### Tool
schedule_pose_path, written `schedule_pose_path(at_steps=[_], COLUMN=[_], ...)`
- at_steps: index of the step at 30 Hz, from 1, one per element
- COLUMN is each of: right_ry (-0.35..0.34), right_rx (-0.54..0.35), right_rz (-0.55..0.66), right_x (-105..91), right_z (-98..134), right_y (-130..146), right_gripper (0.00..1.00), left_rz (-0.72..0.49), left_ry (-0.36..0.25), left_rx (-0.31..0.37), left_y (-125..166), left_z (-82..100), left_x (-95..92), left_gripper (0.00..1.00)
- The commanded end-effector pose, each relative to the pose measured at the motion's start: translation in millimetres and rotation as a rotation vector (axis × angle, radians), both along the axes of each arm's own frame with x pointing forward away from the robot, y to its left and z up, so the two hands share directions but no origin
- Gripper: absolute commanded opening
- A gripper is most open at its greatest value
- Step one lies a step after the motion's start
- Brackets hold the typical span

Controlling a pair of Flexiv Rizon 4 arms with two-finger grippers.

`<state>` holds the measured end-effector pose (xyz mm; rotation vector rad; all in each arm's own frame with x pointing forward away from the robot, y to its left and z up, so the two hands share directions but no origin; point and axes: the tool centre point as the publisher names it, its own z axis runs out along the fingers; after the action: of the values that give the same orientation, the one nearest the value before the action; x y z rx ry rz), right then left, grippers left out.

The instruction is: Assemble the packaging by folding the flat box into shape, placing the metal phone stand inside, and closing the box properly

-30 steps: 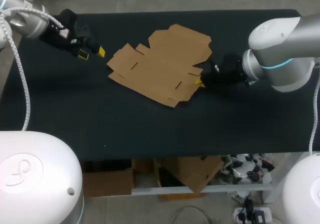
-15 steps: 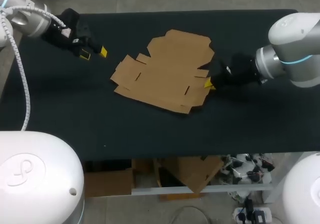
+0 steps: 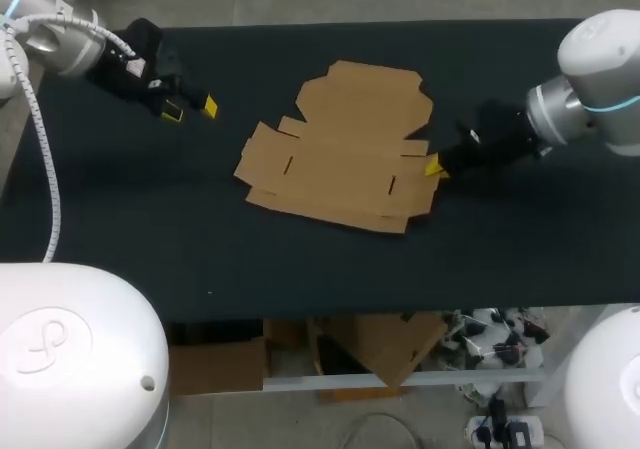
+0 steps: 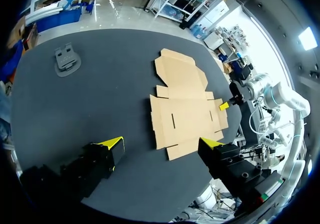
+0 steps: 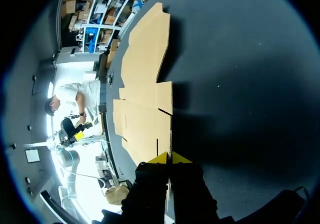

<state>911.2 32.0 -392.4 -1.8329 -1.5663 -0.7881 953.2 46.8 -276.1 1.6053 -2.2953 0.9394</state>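
- Right fingers (image 5: 161, 158): the yellow tips are drawn close together and pinch the edge of the flat box (image 3: 345, 159) from two sides. In the right wrist view the cardboard's rim runs straight into the narrow gap between them. A hold this low and this far out on the rim looks suited to dragging or turning the sheet, not to creasing it.
- Left fingers (image 4: 112, 143): spread wide, with nothing between them. They hang over bare cloth at the far left of the table (image 3: 120, 229), well apart from the box. Judged to be held open in readiness for a flap or for the stand.
- Flat box: brown cardboard, fully unfolded, lying flat near the middle of the table. Tabs and slits show on its upper face, and no panel is raised. Its right-hand edge is the one held by the right fingers.
- Phone stand (image 4: 66, 59): a small grey piece resting on the table. It shows only in the left wrist view, ahead of the left fingers and off to one side, well apart from the box. Nothing touches it.
- Table: covered in dark cloth, carrying the sheet and the stand.
- Task standing, as a judgement: the sheet is being positioned. Folding has not begun, and loading and closing are still to be done.
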Motion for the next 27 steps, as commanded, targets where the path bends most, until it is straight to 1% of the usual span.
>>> schedule_pose_path(at_steps=[1, 2, 3, 10, 12, 17, 20, 23, 27], right_ry=[0.015, 0.017, 0.018, 0.006, 0.004, -0.004, -0.014, -0.022, -0.027], right_rx=[0.005, 0.001, 0.000, -0.015, -0.030, -0.089, -0.105, -0.101, -0.102], right_rz=[0.021, 0.022, 0.023, 0.009, 0.011, -0.028, -0.055, -0.063, -0.073], right_x=[4.8, 4.8, 4.5, -4.7, -7.5, -18.6, -26.4, -33.1, -37.5], right_z=[-1, -1, -1, 8, 11, 18, 20, 22, 30], right_y=[-4, -4, -4, -7, -7, -10, -15, -21, -32], right_gripper=[0.14, 0.53, 1.00, 1.00, 1.00, 1.00, 1.00, 1.00, 1.00], left_rz=[0.007, 0.008, 0.009, 0.015, 0.015, 0.014, 0.014, 0.013, 0.012], left_ry=[0.002, 0.003, 0.004, 0.009, 0.010, 0.012, 0.015, 0.019, 0.020], left_rx=[0.004, 0.004, 0.003, 0.002, 0.001, -0.001, -0.005, -0.009, -0.011], left_y=[-1, -1, -1, -1, -1, -1, -1, -1, -2], left_z=[0.8, 0.6, 0.4, -0.4, -0.7, -2.1, -3.5, -4.8, -4.8], left_x=[-2.1, -2.1, -2.1, -1.8, -1.6, -2.2, -3.1, -3.5, -4.4], left_gripper=[1.00, 1.00, 1.00, 1.00, 1.00, 1.00, 1.00, 1.00, 1.00])
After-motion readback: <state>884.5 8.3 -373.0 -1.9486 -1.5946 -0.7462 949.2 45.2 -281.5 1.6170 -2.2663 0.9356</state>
